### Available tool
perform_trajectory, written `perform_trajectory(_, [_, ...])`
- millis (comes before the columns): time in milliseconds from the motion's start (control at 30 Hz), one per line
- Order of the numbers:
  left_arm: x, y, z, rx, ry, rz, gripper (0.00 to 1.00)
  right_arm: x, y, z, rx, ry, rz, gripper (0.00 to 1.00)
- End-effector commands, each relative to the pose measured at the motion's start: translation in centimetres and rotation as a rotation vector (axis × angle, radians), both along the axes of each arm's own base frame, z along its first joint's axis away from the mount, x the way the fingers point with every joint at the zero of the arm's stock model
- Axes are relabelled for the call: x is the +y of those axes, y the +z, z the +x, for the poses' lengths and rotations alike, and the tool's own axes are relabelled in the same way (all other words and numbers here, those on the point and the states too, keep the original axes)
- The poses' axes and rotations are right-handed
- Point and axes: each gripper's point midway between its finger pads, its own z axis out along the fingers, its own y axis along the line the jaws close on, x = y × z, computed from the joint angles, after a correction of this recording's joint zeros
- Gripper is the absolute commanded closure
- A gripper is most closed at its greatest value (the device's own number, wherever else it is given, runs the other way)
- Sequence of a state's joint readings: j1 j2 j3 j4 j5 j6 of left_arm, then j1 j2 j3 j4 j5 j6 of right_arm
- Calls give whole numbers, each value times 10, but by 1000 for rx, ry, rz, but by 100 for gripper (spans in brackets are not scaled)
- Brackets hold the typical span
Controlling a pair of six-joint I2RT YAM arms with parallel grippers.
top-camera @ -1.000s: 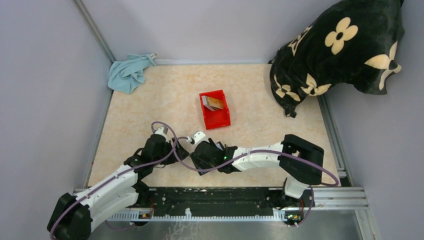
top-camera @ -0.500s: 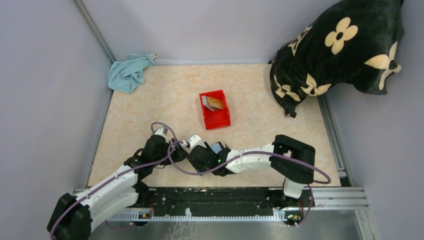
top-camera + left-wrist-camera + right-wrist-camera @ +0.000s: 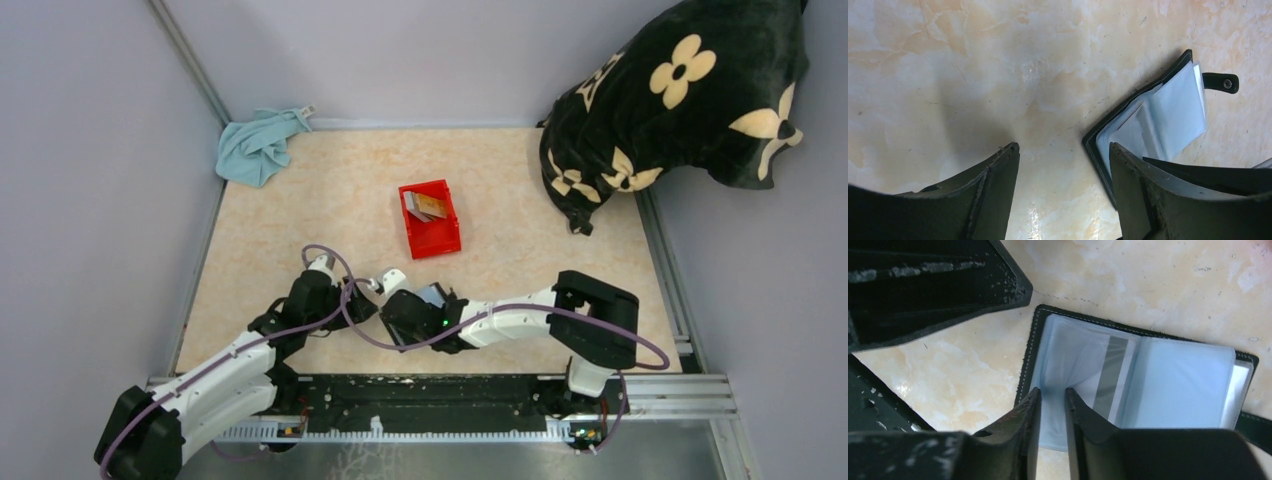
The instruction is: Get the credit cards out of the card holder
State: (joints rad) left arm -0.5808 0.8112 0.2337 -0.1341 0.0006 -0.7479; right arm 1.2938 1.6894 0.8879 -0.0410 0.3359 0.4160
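Marble-patterned tabletop [image 3: 300,200] carries the open card holder [image 3: 1138,385], mostly hidden overhead beneath the right gripper [image 3: 1052,405], pinched nearly together on a sleeve; left gripper [image 3: 1063,165] gapes.

White arm links [image 3: 515,318], black joints, looping purple cables [image 3: 345,310].

Even, bright light; soft shadows under the arms; near wrist-view pincers blurred.

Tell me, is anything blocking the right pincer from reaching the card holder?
Nothing visible. The right pincer is already at the near edge of the open card holder, fingers almost closed over a clear sleeve. The left pincer sits open beside it.
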Motion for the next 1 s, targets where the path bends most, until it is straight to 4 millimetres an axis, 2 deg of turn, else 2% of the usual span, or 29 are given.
perform_trajectory(0, [-1,-3,-2,5,-7,-5,27,3,24,-1,19,-12,111,83])
perform_trajectory(100, [-3,-2,-2,6,-13,-10,28,-2,26,5,17,-37,123,98])
perform_trajectory(133, [-3,-2,-1,4,-13,-12,28,-5,26,7,15,-45,121,100])
perform_trajectory(367, [-3,-1,0,1,-11,-9,30,-14,29,13,9,-67,125,100])
perform_trajectory(633, [-5,-2,0,8,-17,-13,32,-11,39,16,-15,-44,117,100])
perform_trajectory(967, [-9,2,-1,-1,-47,-19,32,-17,51,23,37,-80,244,100])
